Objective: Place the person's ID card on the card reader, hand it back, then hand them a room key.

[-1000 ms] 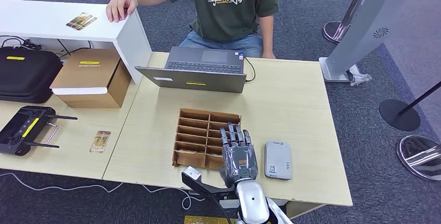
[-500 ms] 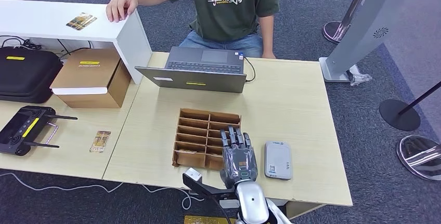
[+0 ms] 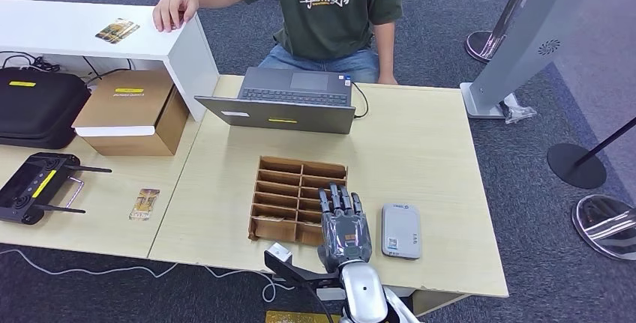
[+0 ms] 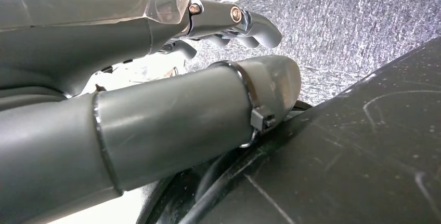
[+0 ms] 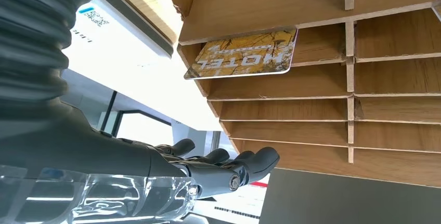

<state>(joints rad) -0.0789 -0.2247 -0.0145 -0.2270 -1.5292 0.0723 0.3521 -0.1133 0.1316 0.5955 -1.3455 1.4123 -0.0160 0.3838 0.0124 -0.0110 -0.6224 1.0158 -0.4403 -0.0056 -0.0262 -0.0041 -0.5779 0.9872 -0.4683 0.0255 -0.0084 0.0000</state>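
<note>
— What has changed for us?
— Little: our right hand has stayed in place, fingers straight, holding nothing, over the card rack.
— And the room key?
— In a rack slot; the card reader sits beside it. Left hand hangs empty, fingers open.

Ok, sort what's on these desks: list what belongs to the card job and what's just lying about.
Belongs to the job:
- grey flat card reader
- brown wooden slotted key rack
- yellow-brown patterned hotel card in a rack slot
- patterned card on the white counter
- right hand over the rack

Lying about:
- grey laptop
- brown cardboard box
- black carry case
- black remote controller
</note>
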